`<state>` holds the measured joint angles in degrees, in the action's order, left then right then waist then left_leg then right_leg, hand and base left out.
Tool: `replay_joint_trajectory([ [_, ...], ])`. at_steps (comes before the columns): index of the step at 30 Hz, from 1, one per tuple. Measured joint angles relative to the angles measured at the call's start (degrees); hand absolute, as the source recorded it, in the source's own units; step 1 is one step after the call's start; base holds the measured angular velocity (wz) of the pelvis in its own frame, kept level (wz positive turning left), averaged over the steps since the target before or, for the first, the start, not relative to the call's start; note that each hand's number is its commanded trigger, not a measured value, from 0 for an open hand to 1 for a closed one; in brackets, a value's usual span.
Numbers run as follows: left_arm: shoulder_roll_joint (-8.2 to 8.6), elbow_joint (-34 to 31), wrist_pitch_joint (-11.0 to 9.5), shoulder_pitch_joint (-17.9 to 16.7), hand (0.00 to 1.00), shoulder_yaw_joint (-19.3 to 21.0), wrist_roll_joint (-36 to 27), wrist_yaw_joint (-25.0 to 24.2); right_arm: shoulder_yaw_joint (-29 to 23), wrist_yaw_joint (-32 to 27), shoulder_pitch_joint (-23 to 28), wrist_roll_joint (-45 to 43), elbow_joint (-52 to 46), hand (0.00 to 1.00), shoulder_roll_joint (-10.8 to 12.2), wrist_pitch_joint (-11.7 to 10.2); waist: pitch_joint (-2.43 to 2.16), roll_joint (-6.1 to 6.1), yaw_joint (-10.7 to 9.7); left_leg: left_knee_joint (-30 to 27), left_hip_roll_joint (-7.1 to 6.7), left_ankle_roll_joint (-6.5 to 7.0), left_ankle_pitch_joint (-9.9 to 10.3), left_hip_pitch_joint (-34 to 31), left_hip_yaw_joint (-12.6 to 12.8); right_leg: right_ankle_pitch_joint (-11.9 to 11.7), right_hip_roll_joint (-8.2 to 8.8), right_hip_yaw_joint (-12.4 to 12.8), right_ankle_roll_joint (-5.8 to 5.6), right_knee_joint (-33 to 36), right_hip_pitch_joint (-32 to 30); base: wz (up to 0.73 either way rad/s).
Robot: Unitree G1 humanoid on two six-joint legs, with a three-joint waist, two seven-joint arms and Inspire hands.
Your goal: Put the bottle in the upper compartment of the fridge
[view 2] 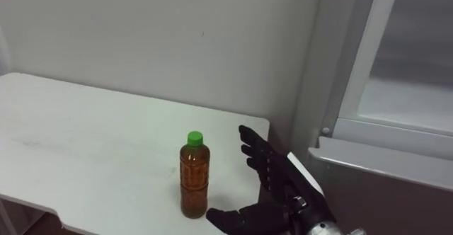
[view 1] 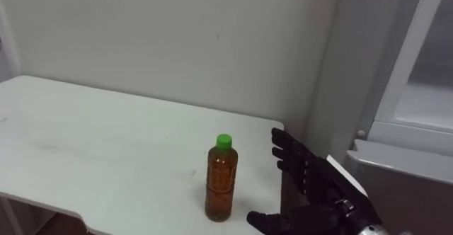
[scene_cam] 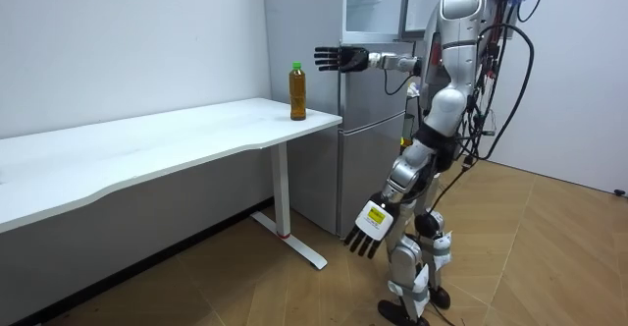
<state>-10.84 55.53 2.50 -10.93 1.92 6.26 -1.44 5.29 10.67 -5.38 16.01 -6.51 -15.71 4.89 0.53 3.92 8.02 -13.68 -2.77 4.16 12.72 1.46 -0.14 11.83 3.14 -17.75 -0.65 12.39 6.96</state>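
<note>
One spread right robot hand [view 1: 309, 180] just beside upright bottle [view 1: 221, 182] on table [view 1: 85, 136]; left robot hand [scene_cam: 365, 230] low, spread.

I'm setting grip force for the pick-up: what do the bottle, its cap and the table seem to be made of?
The bottle looks like clear plastic with a glossy wall, since the brown liquid shows through it. Its cap seems to be smooth, opaque green plastic. The table has a white matt top, probably laminated board; what lies under the surface cannot be told.
</note>
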Motion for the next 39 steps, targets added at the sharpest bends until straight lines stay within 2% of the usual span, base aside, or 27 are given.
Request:
replay_joint_trajectory([
  [4,0.21,-2.3,0.0,-0.9,0.00,-0.1,-0.7,0.0,0.7,-2.1,-1.6,0.8,2.3,0.00,0.0,-0.1,0.00,-0.13,0.4,0.0,-0.15,0.08,-0.1,-0.5,-0.2,-0.1,0.10,-1.4,-0.24,-0.9,0.3,0.05],
  [6,0.22,-2.7,0.0,-1.6,0.00,-0.2,-0.8,0.0,1.5,-2.7,-2.7,1.6,3.8,0.00,0.0,-0.3,-0.12,-0.26,0.3,0.0,-0.16,0.07,-0.1,-0.7,-0.2,-0.1,0.11,-1.4,-0.24,-0.9,0.1,0.00],
  [13,0.34,-2.6,-0.2,-1.9,0.00,-1.4,-2.3,1.8,4.6,-6.1,-6.2,4.9,12.2,0.00,0.9,-1.4,-0.12,-0.31,0.6,0.3,-0.24,-0.06,-0.5,-1.1,-0.5,-0.1,0.11,-1.5,-0.24,-0.9,-0.3,0.01],
  [16,0.25,-1.8,-0.4,-0.9,0.00,-2.3,-2.4,2.5,4.9,-7.0,-8.5,6.8,15.1,0.00,1.8,-1.4,-0.39,0.14,1.0,0.3,-0.27,-0.18,-1.0,-2.6,-0.5,-0.2,0.25,-2.5,-0.22,-0.8,-1.8,0.00],
  [19,0.47,-0.9,-0.5,0.6,0.00,-3.9,-2.4,3.4,5.4,-8.1,-12.1,10.3,18.2,0.00,2.2,-2.4,-0.21,-0.14,1.0,0.2,-0.54,-0.15,-1.7,-4.0,-0.7,-0.2,0.50,-3.0,-0.16,-0.8,-3.0,0.06],
  [22,0.77,0.4,-0.4,2.3,0.00,-4.5,-2.4,4.7,5.5,-8.6,-14.8,11.0,22.0,0.00,2.1,-2.5,-0.11,0.05,1.4,0.4,-0.88,-0.07,-2.4,-5.1,-1.5,-0.3,0.78,-3.7,-0.01,-0.7,-3.9,0.16],
  [25,0.78,1.0,-0.4,3.3,0.00,-4.9,-3.7,5.5,5.5,-8.8,-15.9,11.0,25.4,0.00,2.2,-2.5,0.24,0.67,2.0,0.2,-0.99,-0.03,-2.6,-6.0,-1.9,-0.3,0.83,-3.9,0.06,-0.7,-4.4,0.10],
  [28,0.82,1.9,-0.4,4.4,0.00,-5.1,-5.7,5.7,5.6,-9.6,-17.1,10.9,28.5,0.00,2.4,-2.5,0.14,1.11,2.6,0.0,-1.11,-0.01,-3.0,-8.0,-2.5,-0.6,0.98,-5.0,0.23,-0.6,-6.1,0.11],
  [33,0.77,2.7,-0.5,5.6,0.00,-6.7,-8.7,5.6,5.8,-11.5,-17.2,10.7,30.0,0.00,2.4,-3.3,0.22,1.08,3.3,0.2,-1.62,0.08,-4.2,-9.7,-3.4,-0.9,1.46,-6.2,0.32,-0.6,-7.9,0.13],
  [36,1.18,3.2,-0.6,6.0,0.00,-6.8,-10.8,5.5,6.9,-12.6,-18.6,10.3,33.4,0.00,2.4,-3.9,0.64,0.81,3.5,0.5,-1.80,0.21,-4.5,-10.0,-3.5,-0.9,1.73,-6.2,0.31,-0.6,-8.2,0.04],
  [39,1.17,4.1,-0.7,6.3,0.00,-6.9,-12.2,5.4,7.2,-13.6,-19.1,10.1,34.9,0.00,2.5,-4.0,0.68,0.75,3.7,0.9,-1.96,0.28,-4.7,-10.6,-3.9,-0.9,1.76,-6.2,0.24,-0.3,-8.8,0.03],
])
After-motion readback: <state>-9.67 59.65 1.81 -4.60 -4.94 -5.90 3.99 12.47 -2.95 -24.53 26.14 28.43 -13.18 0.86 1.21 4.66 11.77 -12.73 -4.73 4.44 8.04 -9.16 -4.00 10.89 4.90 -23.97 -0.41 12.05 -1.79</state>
